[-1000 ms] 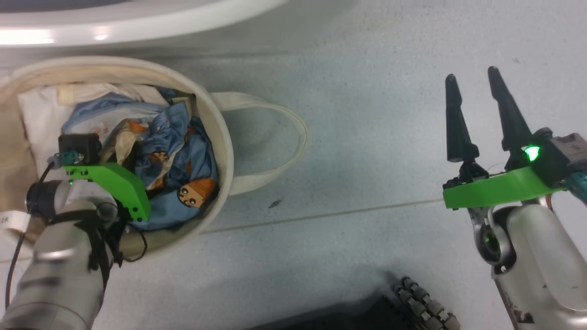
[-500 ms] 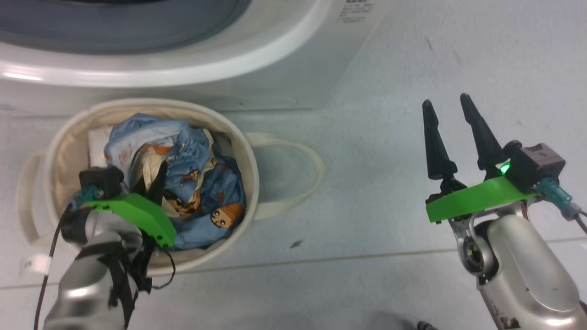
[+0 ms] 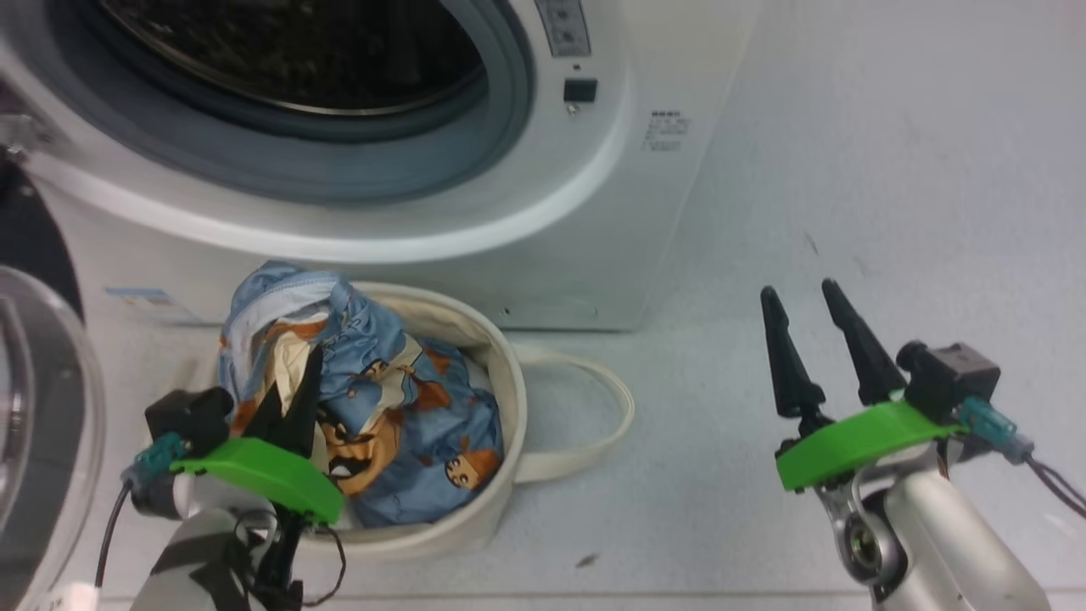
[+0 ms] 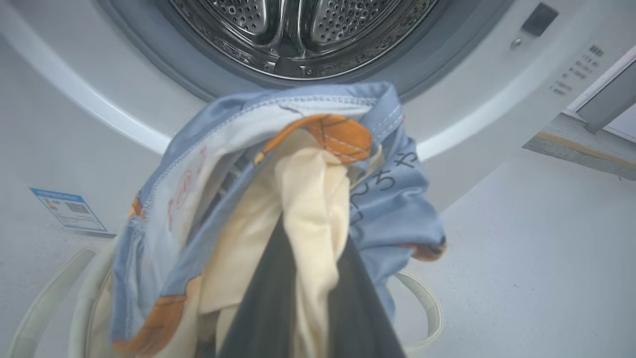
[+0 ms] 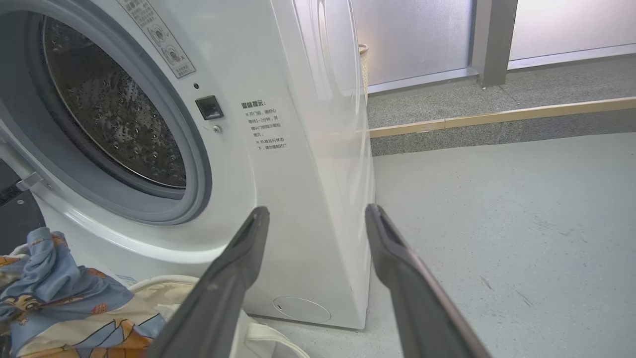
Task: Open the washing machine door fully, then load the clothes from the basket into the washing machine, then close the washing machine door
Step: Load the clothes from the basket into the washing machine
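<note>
1. clothes (image 3: 382,407): blue bear-print bundle with a cream piece, standing above the rim of the basket (image 3: 513,399), just in front of the washing machine (image 3: 653,195).
2. left gripper (image 4: 313,233): nearly closed, pinching the cream fabric.
3. right gripper (image 3: 799,290): spread wide, empty, over the floor (image 3: 848,170).
4. door (image 3: 42,424): swung open, at left.

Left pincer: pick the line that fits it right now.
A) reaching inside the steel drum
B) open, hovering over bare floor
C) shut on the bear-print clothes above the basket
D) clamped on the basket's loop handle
C: the left pincer is closed on the clothes, with blue and cream fabric bunched around its fingers, above the rim of the basket.
</note>
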Motion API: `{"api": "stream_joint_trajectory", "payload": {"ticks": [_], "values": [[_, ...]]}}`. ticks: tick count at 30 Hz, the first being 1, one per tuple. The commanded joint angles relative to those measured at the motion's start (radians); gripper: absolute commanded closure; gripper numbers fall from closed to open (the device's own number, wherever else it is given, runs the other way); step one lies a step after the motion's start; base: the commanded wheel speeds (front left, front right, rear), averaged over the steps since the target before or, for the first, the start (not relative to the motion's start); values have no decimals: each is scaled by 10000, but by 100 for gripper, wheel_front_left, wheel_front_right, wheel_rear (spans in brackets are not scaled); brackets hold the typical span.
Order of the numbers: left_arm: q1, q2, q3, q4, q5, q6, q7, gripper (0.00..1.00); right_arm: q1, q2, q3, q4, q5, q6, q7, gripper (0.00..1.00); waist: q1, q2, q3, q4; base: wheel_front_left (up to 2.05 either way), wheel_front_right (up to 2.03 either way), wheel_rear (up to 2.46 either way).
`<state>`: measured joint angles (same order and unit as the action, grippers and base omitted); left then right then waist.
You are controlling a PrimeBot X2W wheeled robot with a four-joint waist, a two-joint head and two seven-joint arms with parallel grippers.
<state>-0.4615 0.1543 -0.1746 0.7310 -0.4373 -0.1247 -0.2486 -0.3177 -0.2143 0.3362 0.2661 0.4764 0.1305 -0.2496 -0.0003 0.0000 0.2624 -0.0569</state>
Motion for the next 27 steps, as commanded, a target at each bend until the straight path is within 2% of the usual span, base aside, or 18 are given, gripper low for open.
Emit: {"api": "stream_joint_trajectory", "payload": {"ticks": [1,7,14,21,27], "values": [[222,172,477,-888,162,-56,-131,100,294,13,153,-193,105,2,-122,0,3,0,-885,405,0,0,0],[982,51,829,-2885,259,-57,-131,100,836,-44,75,-88,290,2,-122,0,3,0,-1677,645,0,0,0],[1164,40,1253,-3885,256,-58,-131,100,1117,-128,208,-52,423,2,-122,0,3,0,-2062,634,0,0,0],[-65,258,2022,-4026,426,-59,-131,100,1049,-322,380,-86,449,2,-122,0,3,0,-1907,302,0,0,0],[-1581,387,2649,-4180,626,-59,-131,100,862,-412,442,-189,388,2,-122,0,3,0,-1355,-102,0,0,0]]}}
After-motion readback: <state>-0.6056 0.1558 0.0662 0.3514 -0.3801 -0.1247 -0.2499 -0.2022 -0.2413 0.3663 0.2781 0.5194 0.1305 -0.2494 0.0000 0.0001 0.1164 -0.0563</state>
